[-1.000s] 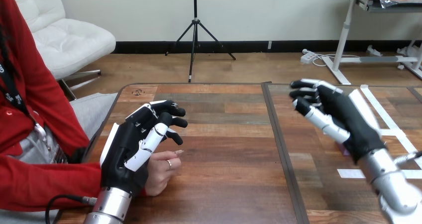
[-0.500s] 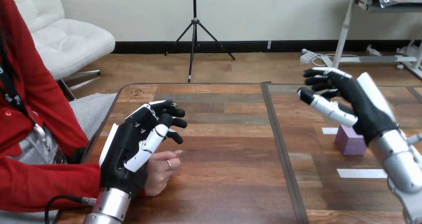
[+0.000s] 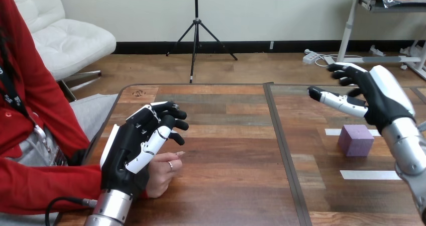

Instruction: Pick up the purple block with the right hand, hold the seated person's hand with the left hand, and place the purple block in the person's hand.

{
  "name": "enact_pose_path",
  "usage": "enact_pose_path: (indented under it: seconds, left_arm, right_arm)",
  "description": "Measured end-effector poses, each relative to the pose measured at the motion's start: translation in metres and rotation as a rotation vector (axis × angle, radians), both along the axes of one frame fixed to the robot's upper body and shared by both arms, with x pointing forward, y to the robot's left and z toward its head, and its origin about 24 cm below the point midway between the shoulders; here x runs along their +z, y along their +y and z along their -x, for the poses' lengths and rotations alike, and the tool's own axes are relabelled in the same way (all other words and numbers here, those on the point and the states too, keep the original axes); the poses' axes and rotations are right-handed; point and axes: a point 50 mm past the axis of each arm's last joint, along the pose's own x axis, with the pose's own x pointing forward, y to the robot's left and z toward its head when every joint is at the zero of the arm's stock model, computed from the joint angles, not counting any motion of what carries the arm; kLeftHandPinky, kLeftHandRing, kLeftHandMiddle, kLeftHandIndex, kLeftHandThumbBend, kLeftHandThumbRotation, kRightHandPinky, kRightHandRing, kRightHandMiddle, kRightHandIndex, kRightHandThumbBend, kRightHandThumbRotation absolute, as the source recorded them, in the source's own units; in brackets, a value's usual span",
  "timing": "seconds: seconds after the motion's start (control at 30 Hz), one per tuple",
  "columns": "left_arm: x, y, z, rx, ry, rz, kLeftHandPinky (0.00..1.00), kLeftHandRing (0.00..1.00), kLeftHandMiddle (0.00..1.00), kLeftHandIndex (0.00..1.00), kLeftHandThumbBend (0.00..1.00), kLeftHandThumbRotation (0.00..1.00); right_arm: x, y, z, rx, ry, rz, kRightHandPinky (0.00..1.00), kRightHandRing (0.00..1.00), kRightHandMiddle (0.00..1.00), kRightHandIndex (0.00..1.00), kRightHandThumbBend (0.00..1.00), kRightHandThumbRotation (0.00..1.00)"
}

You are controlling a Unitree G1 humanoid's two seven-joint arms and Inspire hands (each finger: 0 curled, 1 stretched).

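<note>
Currently on first step: pickup of purple block (image 3: 355, 140) not yet done. Block sits on table (image 3: 226, 135), 3 o'clock side, between two white tape strips (image 3: 364, 175). Right hand (image 3: 382, 103) hovers at 1 o'clock of block, apart from it, fingers spread, empty, pointing toward 9 o'clock. Next move likely: lower hand over block, close fingers on its sides. Left hand (image 3: 128, 150) at 8 o'clock, fingers loosely bent, lying over person's hand (image 3: 163, 172); grip not evident.

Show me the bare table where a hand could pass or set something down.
Widest bare stretch: the table's middle, between the person's hand beside the left hand and the purple block. Also the near edge past the white tape. Crowded: the left edge and around the block, by the right hand.
</note>
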Motion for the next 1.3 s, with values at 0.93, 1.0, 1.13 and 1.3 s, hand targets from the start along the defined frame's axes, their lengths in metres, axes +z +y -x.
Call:
enact_pose_path:
  seconds: [0.93,1.0,1.13,1.3]
  left_arm:
    - [0.000,0.000,0.000,-0.002,0.003,-0.005,0.39,0.56,0.59,0.56,0.42,0.31]
    - [0.000,0.000,0.000,-0.002,0.003,-0.005,0.39,0.55,0.59,0.56,0.43,0.31]
    - [0.000,0.000,0.000,-0.002,0.003,-0.005,0.39,0.55,0.59,0.56,0.44,0.31]
    - [0.000,0.000,0.000,-0.003,0.003,-0.006,0.39,0.55,0.59,0.56,0.44,0.31]
  right_arm:
    - [-0.020,-0.023,-0.001,-0.168,0.203,0.207,0.71,0.85,0.87,0.86,1.00,0.61]
    - [-0.022,-0.024,0.000,-0.178,0.221,0.217,0.73,0.86,0.88,0.87,1.00,0.61]
    - [-0.025,-0.026,0.001,-0.194,0.257,0.240,0.75,0.88,0.89,0.88,1.00,0.61]
    - [-0.028,-0.028,0.002,-0.209,0.295,0.262,0.79,0.90,0.91,0.89,1.00,0.61]
